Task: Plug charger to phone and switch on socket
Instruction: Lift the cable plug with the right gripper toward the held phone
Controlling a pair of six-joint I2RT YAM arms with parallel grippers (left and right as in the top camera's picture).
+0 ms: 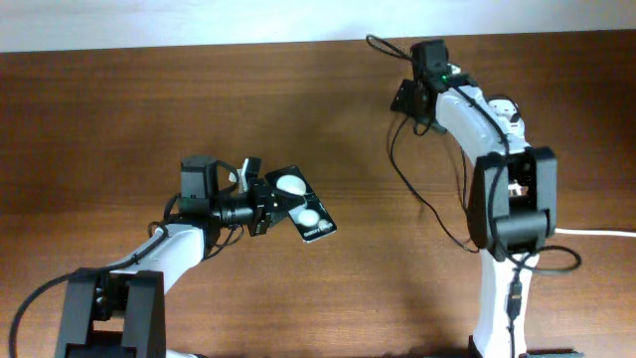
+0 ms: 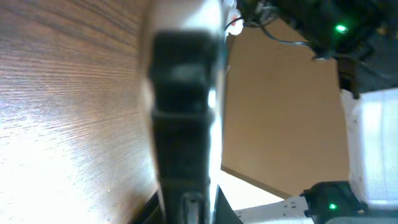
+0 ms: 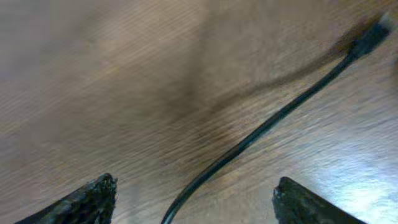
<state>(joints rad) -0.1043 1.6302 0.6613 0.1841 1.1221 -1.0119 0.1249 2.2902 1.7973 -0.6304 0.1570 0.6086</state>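
My left gripper (image 1: 264, 205) is shut on the near end of the phone (image 1: 304, 207), a glossy black slab held above the table and reflecting two lamps. In the left wrist view the phone (image 2: 183, 112) fills the middle edge-on and blurred, between the jaws (image 2: 186, 211). My right gripper (image 1: 406, 98) is at the back of the table, open. In its wrist view the jaws (image 3: 196, 186) straddle the charger's thin black cable (image 3: 267, 124) without touching it; the plug tip (image 3: 373, 34) lies on the wood ahead. The cable (image 1: 412, 194) curves toward the right arm's base. The socket is mostly hidden under the right arm.
A thick white cord (image 1: 596, 232) runs off the right edge. The right arm's white links (image 1: 487, 129) and base (image 1: 512, 224) stand over the right side of the wooden table (image 1: 119, 109). A pale wall edge runs along the back.
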